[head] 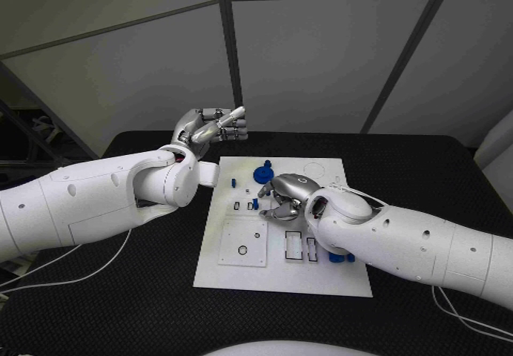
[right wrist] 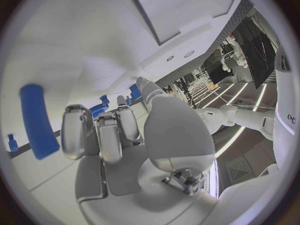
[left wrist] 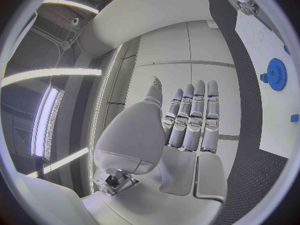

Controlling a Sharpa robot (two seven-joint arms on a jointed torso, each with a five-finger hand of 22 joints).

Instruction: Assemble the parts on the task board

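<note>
On the black table (head: 428, 170) before you, listed near to far: the white task board (head: 280, 278), its near portion bare apart from a raised square plate (head: 244, 243) on the left side and two narrow rectangular slots (head: 293, 245) beside it; a few small blue parts (head: 340, 258) just at the board's right edge, partly hidden behind the right forearm.

At mid-board you have the right hand (head: 280, 199), palm down and low over the board's middle, fingers curled downward; whether it pinches anything you cannot tell from the head view. In its wrist view the fingers (right wrist: 100, 130) stand side by side and bent, with a long blue bar-shaped part (right wrist: 37, 120) just beside them, contact unclear; small blue pieces (right wrist: 12, 142) lie on the white surface beyond.

Further back on the board: a blue gear (head: 264, 173) with smaller blue parts near it; your left wrist view shows the same gear (left wrist: 275, 74) flat on the board.

Farthest: the left hand (head: 214, 126), raised off the table beyond the board's far-left corner, fingers (left wrist: 195, 116) straight and pressed together, holding nothing.
</note>
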